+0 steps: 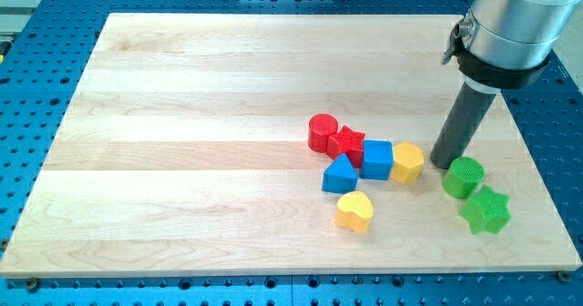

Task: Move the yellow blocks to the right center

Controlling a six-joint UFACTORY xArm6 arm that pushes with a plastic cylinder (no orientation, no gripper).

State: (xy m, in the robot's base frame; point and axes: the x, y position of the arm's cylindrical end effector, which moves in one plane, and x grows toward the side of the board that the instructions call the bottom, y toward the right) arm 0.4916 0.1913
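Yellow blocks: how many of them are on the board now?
2. One yellow block lies right of the blue cube, just left of my tip. The yellow heart lies nearer the view's bottom. None seems hidden.

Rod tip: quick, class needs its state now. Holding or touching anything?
My tip: holds nothing, a bare rod; sits between the yellow block and green cylinder; contact cannot be told.

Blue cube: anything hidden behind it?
Behind the blue cube a red star-like block shows, its right edge covered by the cube. My tip stands apart, right of it.
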